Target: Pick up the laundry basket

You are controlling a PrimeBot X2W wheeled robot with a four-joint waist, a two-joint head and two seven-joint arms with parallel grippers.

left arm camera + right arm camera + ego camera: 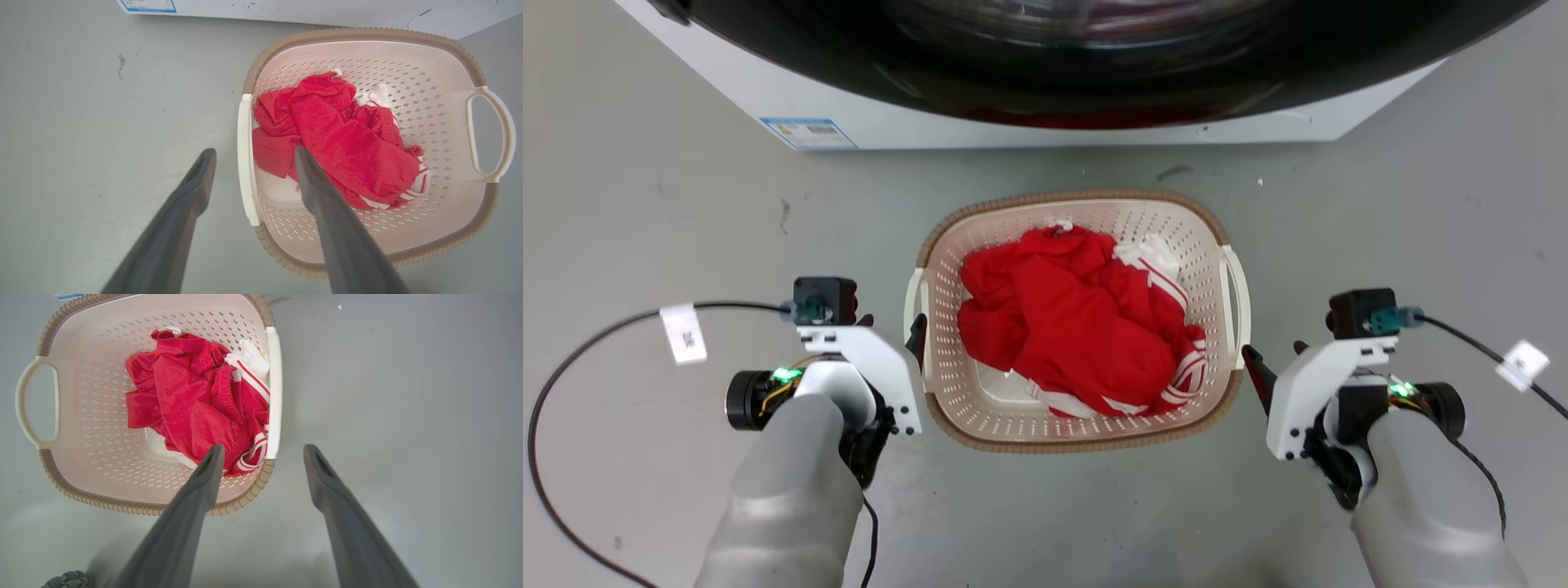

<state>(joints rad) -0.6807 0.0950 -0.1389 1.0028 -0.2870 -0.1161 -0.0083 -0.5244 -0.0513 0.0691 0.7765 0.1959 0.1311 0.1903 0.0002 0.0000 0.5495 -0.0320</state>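
A white washer (pixel 890 122) with a dark round door is seen along the top of the head view, standing on a grey floor (pixel 686 220). The laundry basket (pixel 1078 198) is set on that floor just in front of the washer, between the two arms. A heap of red clothes (pixel 1062 327) with white stripes is held inside it. The left gripper (pixel 254 152) is spread open, one finger seen over the floor and the other over the basket's inside, with the white left handle (pixel 244 122) between them. The right gripper (pixel 264 447) is likewise open, the near end of the right handle (pixel 274 388) lying between its fingertips. Contact with either handle cannot be told
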